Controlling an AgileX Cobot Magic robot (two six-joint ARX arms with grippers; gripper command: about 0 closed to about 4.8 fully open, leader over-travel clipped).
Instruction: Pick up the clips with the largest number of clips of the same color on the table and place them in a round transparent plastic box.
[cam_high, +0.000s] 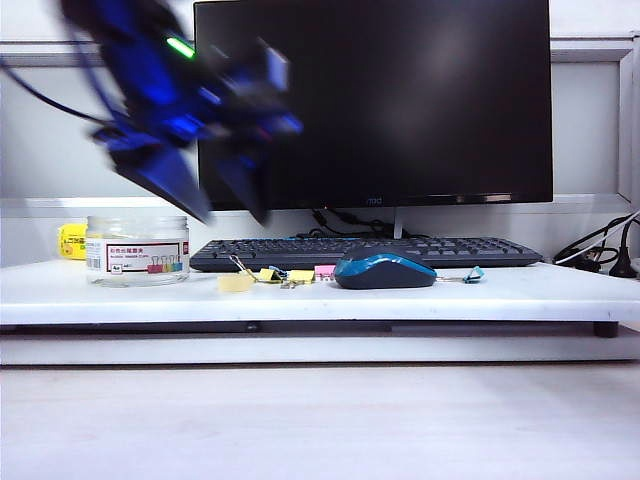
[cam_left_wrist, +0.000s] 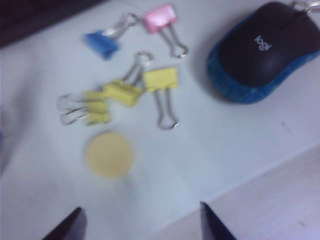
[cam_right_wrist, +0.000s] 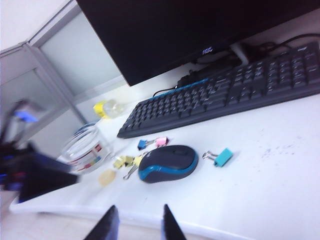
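Several yellow clips (cam_left_wrist: 122, 93) lie bunched on the white table, next to a pale yellow round tape roll (cam_left_wrist: 109, 155). In the exterior view these clips (cam_high: 298, 275) sit in front of the keyboard, left of the mouse. The round transparent plastic box (cam_high: 137, 250) stands at the table's left, with its label facing the camera. My left gripper (cam_left_wrist: 140, 210) hangs open and empty above the clips. It appears blurred in the exterior view (cam_high: 233, 215), over the gap between box and clips. My right gripper (cam_right_wrist: 139, 207) is open and empty, back off the table's front edge.
A pink clip (cam_left_wrist: 160, 17) and a blue clip (cam_left_wrist: 101, 43) lie beyond the yellow ones. A black and blue mouse (cam_high: 385, 270) sits right of them, with a teal clip (cam_high: 472, 274) past it. Keyboard (cam_high: 365, 252) and monitor (cam_high: 380, 100) stand behind. A small yellow object (cam_high: 72, 241) sits behind the box.
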